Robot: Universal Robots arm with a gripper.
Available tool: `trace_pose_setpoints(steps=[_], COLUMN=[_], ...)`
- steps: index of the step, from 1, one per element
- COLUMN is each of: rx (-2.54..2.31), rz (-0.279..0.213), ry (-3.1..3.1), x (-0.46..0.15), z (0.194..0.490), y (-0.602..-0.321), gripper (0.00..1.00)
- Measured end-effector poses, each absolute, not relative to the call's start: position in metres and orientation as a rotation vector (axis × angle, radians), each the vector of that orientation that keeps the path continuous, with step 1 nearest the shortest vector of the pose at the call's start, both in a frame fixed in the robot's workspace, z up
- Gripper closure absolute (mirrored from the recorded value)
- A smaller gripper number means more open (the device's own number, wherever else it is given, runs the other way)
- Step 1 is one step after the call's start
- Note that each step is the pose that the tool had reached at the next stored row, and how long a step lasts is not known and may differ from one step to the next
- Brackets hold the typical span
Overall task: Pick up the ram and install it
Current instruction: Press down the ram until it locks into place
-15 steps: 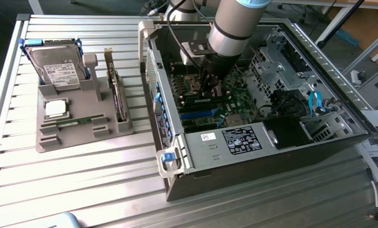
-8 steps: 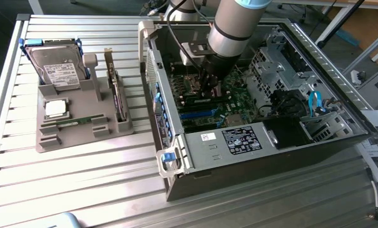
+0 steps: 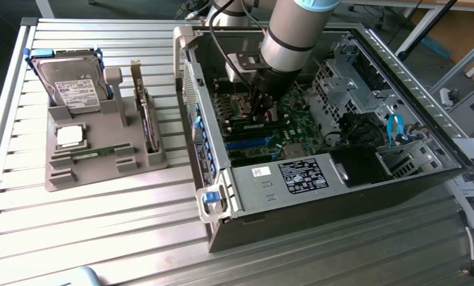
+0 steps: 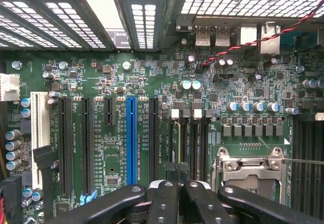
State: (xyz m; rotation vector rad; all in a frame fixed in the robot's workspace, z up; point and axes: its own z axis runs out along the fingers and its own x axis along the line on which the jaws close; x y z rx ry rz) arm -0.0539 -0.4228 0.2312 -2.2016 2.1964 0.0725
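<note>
Wrist view: I read the ram [image 4: 178,142] as the thin board edge-on in a memory slot, directly ahead of the gripper [image 4: 177,187]. The pincer is closed narrow; I can't tell whether it is gripping the board. Neighbouring slots crowd both sides, and the CPU socket [image 4: 249,169] sits just beside. In the exterior view, the case [image 3: 221,196] walls hem the arm, and the parts tray [image 3: 102,173] lies at 9 o'clock.

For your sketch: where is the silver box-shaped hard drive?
The hard drive sits at the exterior view's left, on the grey tray, beside the open computer case.
</note>
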Motion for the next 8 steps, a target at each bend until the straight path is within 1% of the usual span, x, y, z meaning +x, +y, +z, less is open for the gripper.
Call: trace_pose_setpoints(steps=[8], rx=[-2.202], rz=[0.073], ry=[2.196], x=[-0.054], z=[0.2294], y=[-0.423], gripper=[0.89])
